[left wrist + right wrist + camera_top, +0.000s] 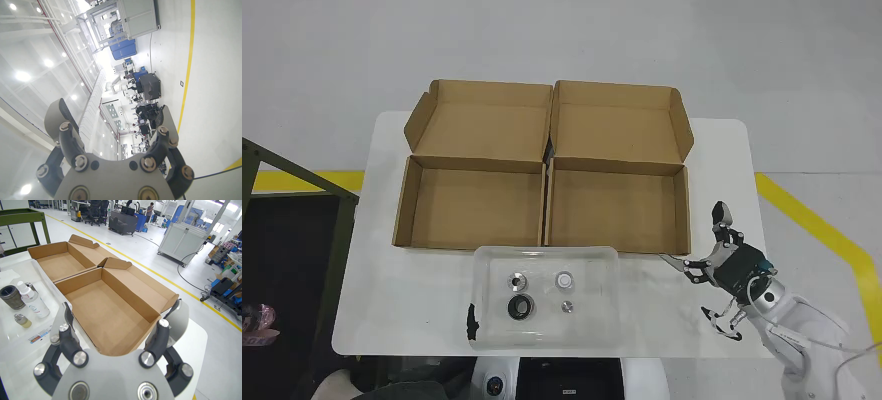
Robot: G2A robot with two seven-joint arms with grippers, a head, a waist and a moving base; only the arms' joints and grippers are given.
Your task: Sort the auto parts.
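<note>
A clear plastic tray at the table's front holds the parts: a black bearing sleeve, a metal cylinder, a small white spray bottle and a small metal cap piece. Two open cardboard boxes, left and right, stand behind the tray, both bare inside. My right gripper is open at the right box's front right corner, holding nothing. My left gripper is open, aimed away from the table at the hall, holding nothing.
The box lids lie flat toward the table's far edge. A small dark piece sits at the tray's front left corner. Bare white table runs right of the boxes. A green rack stands off the table's left side.
</note>
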